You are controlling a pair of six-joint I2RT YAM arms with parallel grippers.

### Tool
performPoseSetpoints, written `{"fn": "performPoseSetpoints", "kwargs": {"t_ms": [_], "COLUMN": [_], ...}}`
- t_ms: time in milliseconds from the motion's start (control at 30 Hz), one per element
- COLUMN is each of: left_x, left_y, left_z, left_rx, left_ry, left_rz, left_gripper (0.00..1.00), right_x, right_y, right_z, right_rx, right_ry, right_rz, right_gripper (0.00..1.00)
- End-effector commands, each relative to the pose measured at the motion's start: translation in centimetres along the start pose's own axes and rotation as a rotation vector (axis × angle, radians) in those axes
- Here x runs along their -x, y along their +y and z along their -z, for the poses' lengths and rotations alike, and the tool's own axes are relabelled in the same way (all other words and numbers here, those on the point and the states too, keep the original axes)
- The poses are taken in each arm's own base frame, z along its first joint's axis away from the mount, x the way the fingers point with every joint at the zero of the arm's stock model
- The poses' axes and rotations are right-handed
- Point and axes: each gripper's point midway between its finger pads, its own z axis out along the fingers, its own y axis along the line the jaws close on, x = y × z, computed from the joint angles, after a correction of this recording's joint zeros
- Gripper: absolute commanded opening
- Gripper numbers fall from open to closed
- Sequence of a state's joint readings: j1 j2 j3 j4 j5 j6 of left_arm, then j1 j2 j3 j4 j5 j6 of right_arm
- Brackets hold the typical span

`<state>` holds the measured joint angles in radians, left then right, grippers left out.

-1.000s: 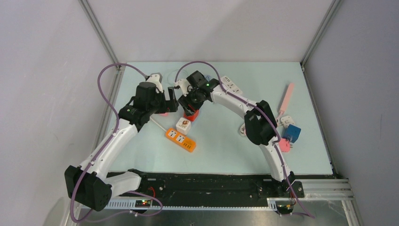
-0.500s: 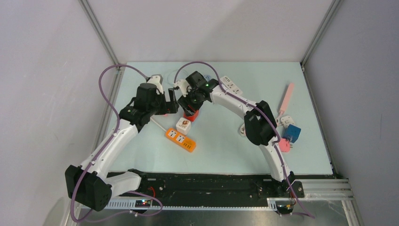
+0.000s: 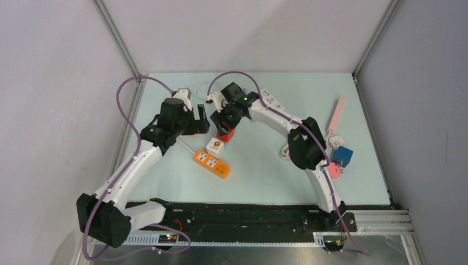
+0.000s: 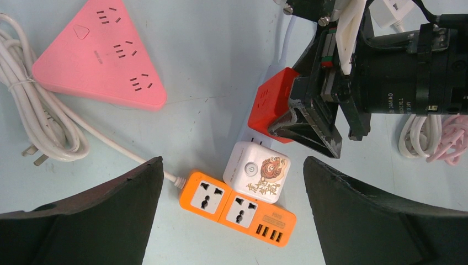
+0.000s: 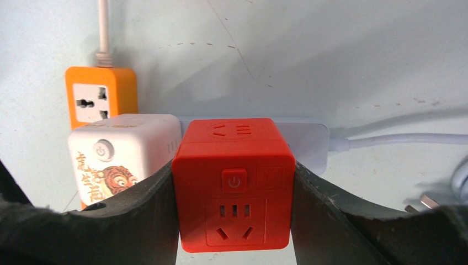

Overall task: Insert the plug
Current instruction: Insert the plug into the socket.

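My right gripper (image 5: 234, 187) is shut on a red cube plug (image 5: 234, 182), one finger on each side. It holds the cube low over a pale power strip (image 5: 312, 144) lying on the table. The red cube also shows in the top view (image 3: 224, 134) and the left wrist view (image 4: 270, 105). A white cube with a tiger picture (image 4: 256, 172) lies against an orange power strip (image 4: 237, 208), right beside the red cube. My left gripper (image 4: 233, 165) is open and empty, hovering above the white cube and the orange strip.
A pink triangular power strip (image 4: 99, 55) and a coiled white cable (image 4: 44, 127) lie to the left. A white strip (image 3: 270, 99) lies at the back. A pink-and-white cable bundle (image 3: 287, 150), a blue plug (image 3: 343, 155), a pink plug (image 3: 333, 170) and a pink bar (image 3: 336, 113) lie on the right.
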<state>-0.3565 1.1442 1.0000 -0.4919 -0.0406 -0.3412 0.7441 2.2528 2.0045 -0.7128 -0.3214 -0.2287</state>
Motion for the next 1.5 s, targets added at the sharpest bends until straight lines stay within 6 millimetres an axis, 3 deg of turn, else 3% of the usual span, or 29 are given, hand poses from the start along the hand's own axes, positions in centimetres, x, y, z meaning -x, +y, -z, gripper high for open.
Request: {"fn": "performPoseSetpoints", "kwargs": {"t_ms": [0, 233, 433, 733, 1200, 1400, 1467], "left_x": [1.2, 1.3, 1.4, 2.1, 3.1, 3.2, 3.4], "left_y": [0.0, 0.0, 0.2, 0.3, 0.7, 0.8, 0.8], "left_z": [0.8, 0.8, 0.8, 1.1, 1.6, 1.6, 1.6], "left_rx": [-0.005, -0.001, 0.004, 0.014, 0.026, 0.027, 0.027], "left_ry": [-0.056, -0.059, -0.062, -0.085, -0.113, -0.114, -0.117], "left_rz": [0.024, 0.025, 0.026, 0.030, 0.036, 0.033, 0.031], "left_gripper": [1.00, 1.00, 1.00, 0.98, 0.98, 0.98, 0.98], "right_x": [0.5, 0.7, 0.1, -2.2, -7.9, -8.3, -7.4], "right_y": [-0.5, -0.4, 0.3, 0.9, 1.6, 1.7, 1.5], "right_z": [2.4, 2.5, 1.0, -1.2, -4.5, -4.8, -4.4], "right_rx": [-0.025, -0.027, -0.036, -0.080, -0.061, -0.063, -0.071], "right_ry": [-0.017, -0.030, -0.005, 0.055, 0.199, 0.210, 0.187], "right_rz": [-0.006, 0.011, 0.038, 0.069, 0.064, 0.050, 0.043], "right_gripper": [0.00, 0.00, 0.00, 0.00, 0.00, 0.00, 0.12]}}
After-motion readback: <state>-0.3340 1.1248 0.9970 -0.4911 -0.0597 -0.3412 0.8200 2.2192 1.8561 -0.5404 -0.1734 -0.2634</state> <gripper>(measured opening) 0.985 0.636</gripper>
